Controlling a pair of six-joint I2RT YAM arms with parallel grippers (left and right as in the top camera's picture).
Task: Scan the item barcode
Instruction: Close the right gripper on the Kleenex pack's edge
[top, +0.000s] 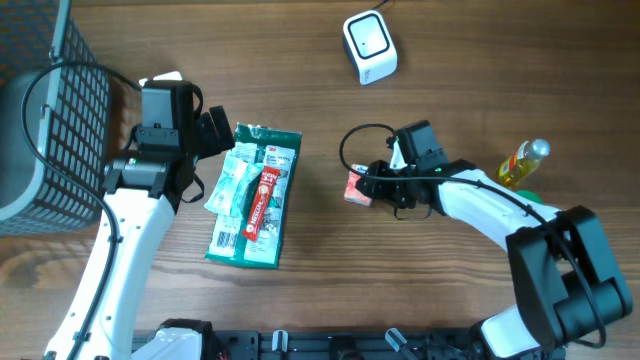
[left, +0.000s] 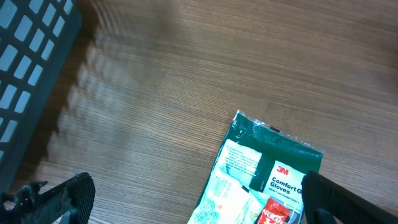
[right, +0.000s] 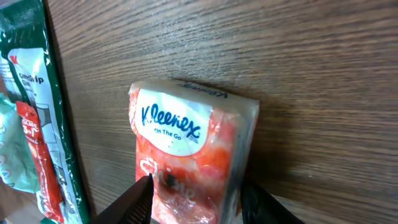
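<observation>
A red-and-white Kleenex tissue pack (top: 358, 187) (right: 186, 155) lies on the wooden table right of centre. My right gripper (top: 372, 187) (right: 198, 186) has a finger against each long side of it, not yet shut on the pack. The white barcode scanner (top: 369, 46) stands at the far edge, well beyond the pack. My left gripper (top: 215, 132) (left: 198, 190) hangs wide open over the top end of a green 3M glove package (top: 255, 195) (left: 267, 168), with smaller packets lying on that package. Nothing sits between its fingers.
A dark wire basket (top: 50, 120) (left: 31, 56) stands at the left edge. A yellow bottle (top: 524, 163) lies at the right, behind my right arm. The glove package (right: 31, 93) also runs along the left of the right wrist view.
</observation>
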